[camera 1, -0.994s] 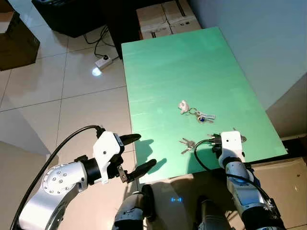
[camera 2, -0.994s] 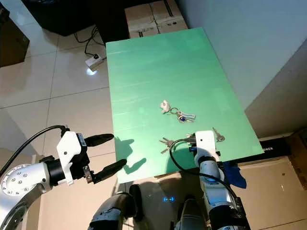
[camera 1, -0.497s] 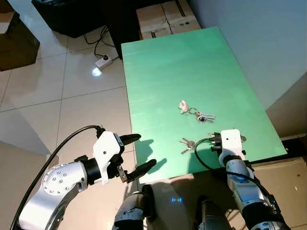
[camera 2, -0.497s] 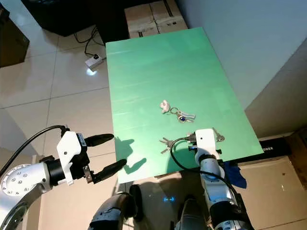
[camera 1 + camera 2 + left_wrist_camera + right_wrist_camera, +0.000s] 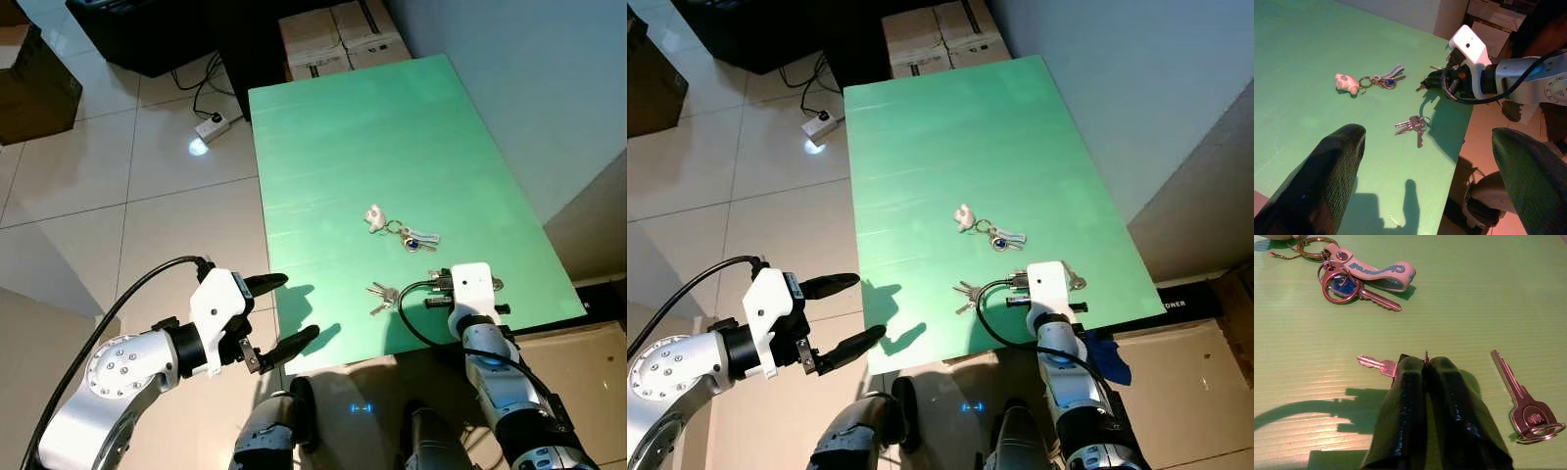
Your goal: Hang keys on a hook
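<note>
Right gripper (image 5: 1426, 363) is low at the near right corner of the green corrugated tabletop (image 5: 372, 137), fingers pinched together on a small brass key (image 5: 1376, 364), apparently to lift it for hanging; no hook in sight. Left gripper (image 5: 279, 311) idles with its fingers spread off the near left edge, above the pale tiled floor (image 5: 147, 215); cardboard boxes (image 5: 338, 34) sit beyond the far edge.

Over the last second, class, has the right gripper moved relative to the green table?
Yes, slightly. The right gripper has edged forward, away from the near edge of the green table.
</note>
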Motion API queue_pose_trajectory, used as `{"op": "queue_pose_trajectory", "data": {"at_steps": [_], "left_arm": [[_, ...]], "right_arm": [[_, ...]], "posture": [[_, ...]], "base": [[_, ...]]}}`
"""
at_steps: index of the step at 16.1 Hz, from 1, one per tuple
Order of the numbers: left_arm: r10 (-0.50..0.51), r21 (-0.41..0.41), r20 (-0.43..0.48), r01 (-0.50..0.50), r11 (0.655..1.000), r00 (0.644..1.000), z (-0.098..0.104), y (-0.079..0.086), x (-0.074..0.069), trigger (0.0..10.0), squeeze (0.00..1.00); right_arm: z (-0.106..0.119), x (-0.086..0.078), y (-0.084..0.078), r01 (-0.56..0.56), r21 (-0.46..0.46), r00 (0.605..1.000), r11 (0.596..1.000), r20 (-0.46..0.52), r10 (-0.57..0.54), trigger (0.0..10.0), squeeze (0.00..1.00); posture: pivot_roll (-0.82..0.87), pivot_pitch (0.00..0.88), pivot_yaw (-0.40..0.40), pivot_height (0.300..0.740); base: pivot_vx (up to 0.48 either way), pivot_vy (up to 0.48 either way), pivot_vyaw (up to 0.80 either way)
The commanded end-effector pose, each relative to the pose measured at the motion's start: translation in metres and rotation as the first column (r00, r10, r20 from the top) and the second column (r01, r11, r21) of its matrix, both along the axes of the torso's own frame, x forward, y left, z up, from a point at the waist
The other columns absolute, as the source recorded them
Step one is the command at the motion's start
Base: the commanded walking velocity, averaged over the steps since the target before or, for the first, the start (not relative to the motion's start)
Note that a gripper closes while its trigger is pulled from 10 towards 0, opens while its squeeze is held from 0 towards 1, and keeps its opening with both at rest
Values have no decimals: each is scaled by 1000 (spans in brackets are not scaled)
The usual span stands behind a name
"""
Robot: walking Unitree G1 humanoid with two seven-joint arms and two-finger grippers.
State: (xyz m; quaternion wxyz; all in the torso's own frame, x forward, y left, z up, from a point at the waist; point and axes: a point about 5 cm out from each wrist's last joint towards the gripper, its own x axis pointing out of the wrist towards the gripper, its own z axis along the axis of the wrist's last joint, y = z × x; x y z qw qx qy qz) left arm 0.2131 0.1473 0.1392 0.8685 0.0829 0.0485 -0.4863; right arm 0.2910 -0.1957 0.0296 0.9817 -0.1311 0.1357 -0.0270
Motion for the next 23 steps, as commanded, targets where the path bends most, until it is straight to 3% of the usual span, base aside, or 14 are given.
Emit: {"op": "queue_pose_trajectory", "data": {"at_steps": [1, 9, 16, 17, 19, 21, 23], "left_arm": [[1, 21, -15, -1, 1000, 1000, -2, 3, -2, 10000, 0], [23, 13, -3, -23, 1000, 1000, 0, 0, 2, 10000, 0], [166, -36, 49, -165, 986, 985, -6, 5, 17, 10000, 0], [263, -61, 88, -258, 964, 961, -7, 7, 29, 10000, 0], [328, -90, 105, -320, 943, 939, -7, 8, 35, 10000, 0], [461, -185, 117, -436, 881, 880, -1, 15, 46, 10000, 0], [474, -228, 106, -442, 867, 874, -1, 13, 48, 10000, 0]], "right_arm": [[-8, -5, 1, 1, 20, 1000, 1000, -31, -1, 0, 0], [-9, -7, -1, 10, 19, 1000, 1000, -15, -10, 0, 0], [8, -23, 14, -8, 14, 993, 1000, 121, 6, 0, 0], [17, -25, 17, -20, -27, 985, 999, 169, 24, 0, 0], [23, -27, 16, -13, -39, 980, 999, 200, 21, 0, 0], [46, -29, 17, -13, -78, 953, 997, 302, 36, 0, 0], [59, -32, 19, -28, -95, 930, 995, 362, 61, 0, 0]], "posture": [[126, 294, 178, 740], [112, 284, 173, 740], [32, 230, 151, 740], [1, 208, 145, 740], [-10, 198, 142, 740], [-42, 166, 127, 740], [-66, 142, 119, 740]], "base": [[0, 0, 0], [0, 0, 0], [0, 0, 0], [0, 0, 0], [0, 0, 0], [0, 0, 0], [0, 0, 0]]}}
